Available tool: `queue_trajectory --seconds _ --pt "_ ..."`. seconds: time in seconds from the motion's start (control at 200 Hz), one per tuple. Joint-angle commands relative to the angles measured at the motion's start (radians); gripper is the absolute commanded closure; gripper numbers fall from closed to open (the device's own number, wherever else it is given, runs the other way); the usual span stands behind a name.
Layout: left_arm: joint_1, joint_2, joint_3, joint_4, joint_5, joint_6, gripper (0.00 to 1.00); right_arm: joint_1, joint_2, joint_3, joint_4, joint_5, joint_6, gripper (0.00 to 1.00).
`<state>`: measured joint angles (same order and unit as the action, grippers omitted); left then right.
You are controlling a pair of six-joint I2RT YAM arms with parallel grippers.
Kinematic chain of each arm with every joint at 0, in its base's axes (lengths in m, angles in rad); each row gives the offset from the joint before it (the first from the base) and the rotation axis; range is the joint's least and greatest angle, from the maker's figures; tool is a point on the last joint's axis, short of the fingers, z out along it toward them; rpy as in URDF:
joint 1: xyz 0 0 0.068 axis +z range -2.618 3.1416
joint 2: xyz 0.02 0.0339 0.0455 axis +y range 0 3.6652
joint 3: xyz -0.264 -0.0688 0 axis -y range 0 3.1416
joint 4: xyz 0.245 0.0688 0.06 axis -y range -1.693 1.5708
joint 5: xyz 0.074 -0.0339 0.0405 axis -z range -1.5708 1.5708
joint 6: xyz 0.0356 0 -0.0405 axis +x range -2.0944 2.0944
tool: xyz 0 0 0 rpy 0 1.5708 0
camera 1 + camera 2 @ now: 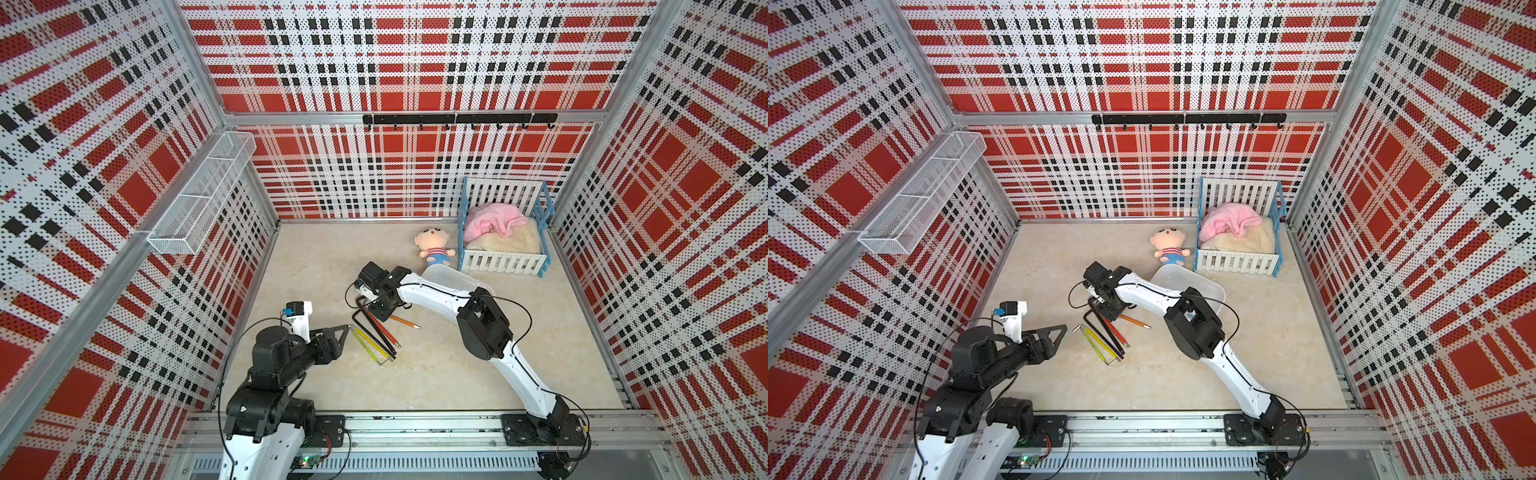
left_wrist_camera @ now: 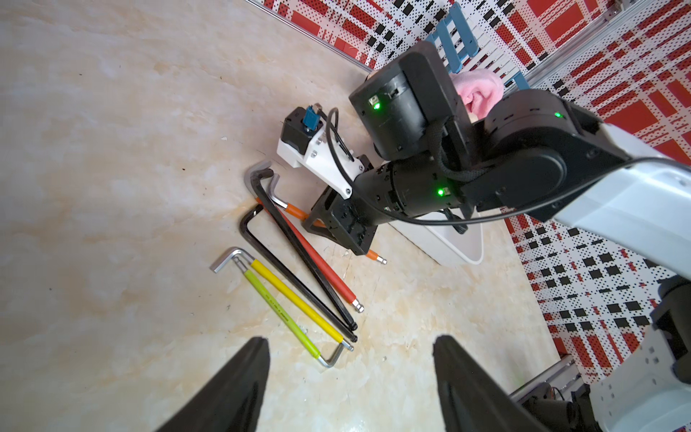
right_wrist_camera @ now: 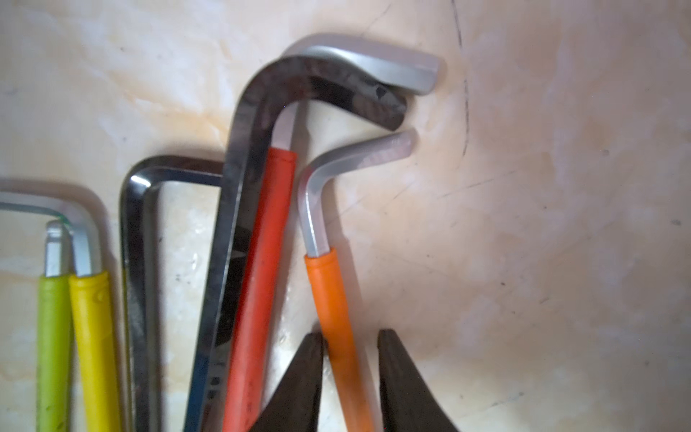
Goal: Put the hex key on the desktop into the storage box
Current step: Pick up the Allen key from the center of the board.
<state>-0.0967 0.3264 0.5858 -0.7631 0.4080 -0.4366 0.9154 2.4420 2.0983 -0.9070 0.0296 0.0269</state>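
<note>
desktop: The cream slab [image 1: 457, 374] carried everything. All six hex keys I could count lay on it.
storage box: The white tub [image 1: 444, 275] sat between the toy crib [image 1: 503, 232] and the keys, half hidden under your right arm [image 1: 432, 291]. The part that showed held no key.
key pile: The keys were fanned mid-desk. The green key [image 3: 52, 336] and yellow key [image 3: 93, 336] lay side by side. Next came two black keys [image 3: 134, 243], the thicker one crossing the thinner. The red key [image 3: 261, 262] lay against the thick black one, and the orange key [image 3: 331, 295] lay just beside the red.
left gripper: It [image 2: 351, 342] hovered near the green/yellow end with the jaws apart, only desktop and key tips between them.
right gripper: It [image 3: 349, 333] was down at the pile, jaws apart and straddling the orange sleeve. One finger [image 3: 306, 374] sat against it and the other showed a gap, so I judged it not clamped.
step: You were picking the orange key.
next: You needed to finish the pinch on the sleeve only. The red key sat just beside that finger, so it risked getting dragged. After that: lift straight up, swing back over the tub, then release low.
</note>
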Motion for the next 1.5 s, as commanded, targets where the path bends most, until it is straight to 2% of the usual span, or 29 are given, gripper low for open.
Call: queue_trajectory --seconds 0.0,0.165,0.481,0.792,1.182,1.493 --pt "0.009 -0.004 -0.006 0.024 0.009 0.019 0.25 0.008 0.055 0.008 -0.025 0.002 0.032 0.72" --pt "0.008 -0.006 -0.006 0.025 0.008 0.018 0.25 0.008 0.066 0.007 -0.047 0.011 0.037 0.79" --pt "0.014 -0.005 -0.004 0.026 0.008 0.017 0.26 0.008 0.04 -0.008 -0.032 0.065 0.0 1.0" --pt "0.015 -0.004 -0.004 0.025 0.006 0.018 0.25 0.008 -0.041 -0.04 0.003 0.113 0.011 1.0" --pt "0.017 -0.01 -0.006 0.025 0.003 0.014 0.25 -0.003 -0.125 0.005 -0.038 0.054 0.111 1.0" --pt "0.019 -0.01 -0.004 0.025 0.009 0.021 0.25 -0.019 -0.217 0.021 -0.073 0.052 0.131 1.0"
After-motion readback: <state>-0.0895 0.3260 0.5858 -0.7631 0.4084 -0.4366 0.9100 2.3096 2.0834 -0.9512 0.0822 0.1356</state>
